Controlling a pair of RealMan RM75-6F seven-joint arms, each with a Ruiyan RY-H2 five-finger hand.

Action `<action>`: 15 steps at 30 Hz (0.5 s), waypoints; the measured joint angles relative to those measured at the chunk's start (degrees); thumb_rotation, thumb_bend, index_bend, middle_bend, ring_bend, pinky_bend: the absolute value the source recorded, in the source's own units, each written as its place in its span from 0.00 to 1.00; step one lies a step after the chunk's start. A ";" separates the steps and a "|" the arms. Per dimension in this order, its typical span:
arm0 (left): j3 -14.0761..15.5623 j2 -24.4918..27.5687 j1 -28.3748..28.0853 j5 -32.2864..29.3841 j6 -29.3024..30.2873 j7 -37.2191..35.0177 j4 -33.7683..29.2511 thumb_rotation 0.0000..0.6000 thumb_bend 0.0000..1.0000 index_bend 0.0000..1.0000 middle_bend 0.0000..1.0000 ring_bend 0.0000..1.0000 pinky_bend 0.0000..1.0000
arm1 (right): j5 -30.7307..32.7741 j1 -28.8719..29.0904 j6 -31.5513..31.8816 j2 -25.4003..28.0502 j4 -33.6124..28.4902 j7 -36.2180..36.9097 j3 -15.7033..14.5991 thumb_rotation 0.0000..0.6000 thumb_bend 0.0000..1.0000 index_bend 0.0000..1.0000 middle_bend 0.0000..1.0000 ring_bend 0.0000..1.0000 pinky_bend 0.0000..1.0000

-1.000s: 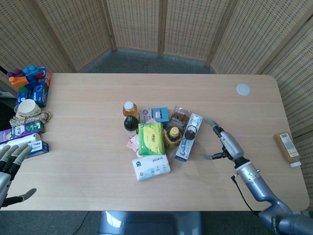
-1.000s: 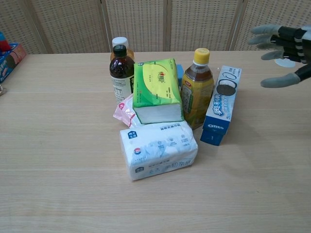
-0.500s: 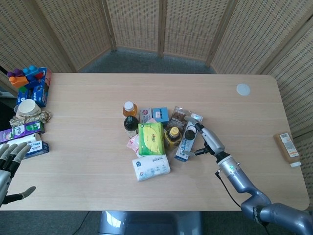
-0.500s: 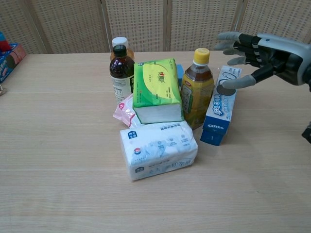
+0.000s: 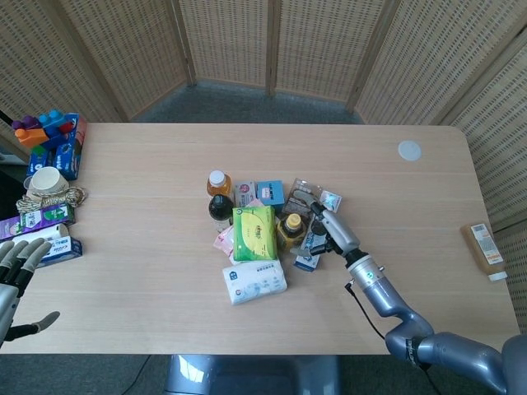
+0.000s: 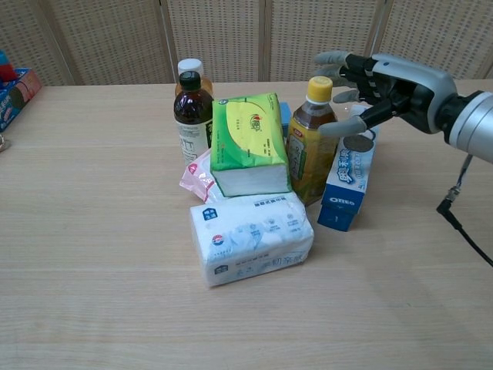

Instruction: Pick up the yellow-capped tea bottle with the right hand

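The yellow-capped tea bottle (image 6: 311, 140) (image 5: 290, 230) stands upright mid-table, between a green tissue pack (image 6: 248, 142) and a blue Oreo box (image 6: 350, 167). My right hand (image 6: 371, 85) (image 5: 326, 226) hovers over the Oreo box just right of the bottle's cap, fingers spread, thumb near the bottle's shoulder, holding nothing. Whether the thumb touches the bottle I cannot tell. My left hand (image 5: 15, 276) hangs open at the table's near left edge, seen only in the head view.
A dark-capped bottle (image 6: 192, 116) and a white-capped bottle (image 6: 189, 71) stand behind left. A white wipes pack (image 6: 251, 237) lies in front. Snack packets (image 5: 301, 194) sit behind the cluster. Boxes and toys (image 5: 51, 140) crowd the far left; a white disc (image 5: 409, 150) lies far right.
My right hand has swept left from the open table, over the Oreo box, to just beside the tea bottle's cap. The left hand has barely moved.
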 measured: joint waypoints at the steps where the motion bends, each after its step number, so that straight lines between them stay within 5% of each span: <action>1: 0.00 -0.02 -0.01 -0.06 -0.05 0.03 0.00 1.00 0.00 0.00 0.00 0.00 0.00 | 0.29 0.05 0.16 -0.32 0.10 -0.27 0.19 1.00 0.00 0.07 0.10 0.00 0.00; 6: -0.12 -0.13 -0.13 -0.44 -0.27 0.14 0.03 1.00 0.00 0.00 0.00 0.00 0.00 | 1.39 0.34 1.04 -1.81 0.52 -1.83 1.12 1.00 0.00 0.12 0.30 0.05 0.03; 15: -0.34 -0.26 -0.28 -1.26 -0.61 0.38 0.04 1.00 0.00 0.00 0.00 0.00 0.00 | 2.93 0.63 3.20 -6.79 3.75 -3.98 2.20 1.00 0.00 0.21 0.50 0.26 0.43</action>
